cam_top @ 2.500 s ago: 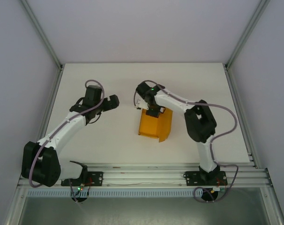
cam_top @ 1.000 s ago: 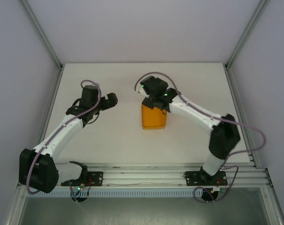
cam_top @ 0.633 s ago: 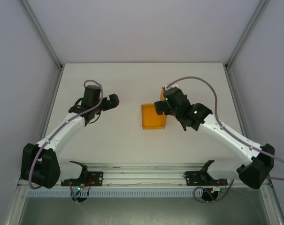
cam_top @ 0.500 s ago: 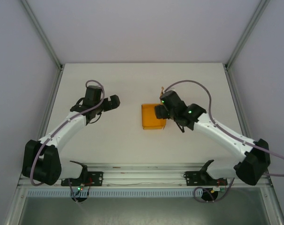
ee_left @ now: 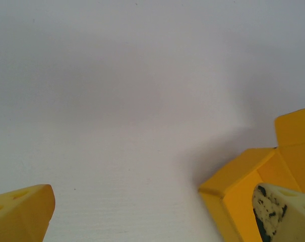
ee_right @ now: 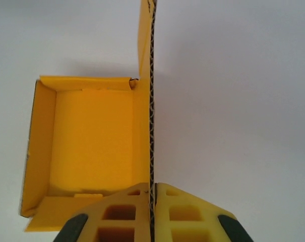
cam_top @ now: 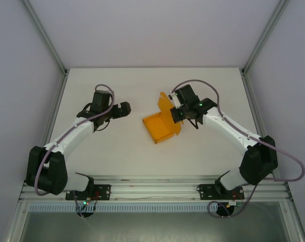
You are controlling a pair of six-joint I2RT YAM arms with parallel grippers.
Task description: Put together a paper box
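Rotated since a moment ago: paper box [cam_top: 160,129], flap [ee_right: 152,101] pinched in right gripper [cam_top: 175,115]; left gripper [cam_top: 125,109] wide. Folding walls; next, probably tuck flap inward.

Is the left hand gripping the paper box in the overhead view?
No, the left hand hangs open, apart from the paper box, whose wall the right hand pinches.
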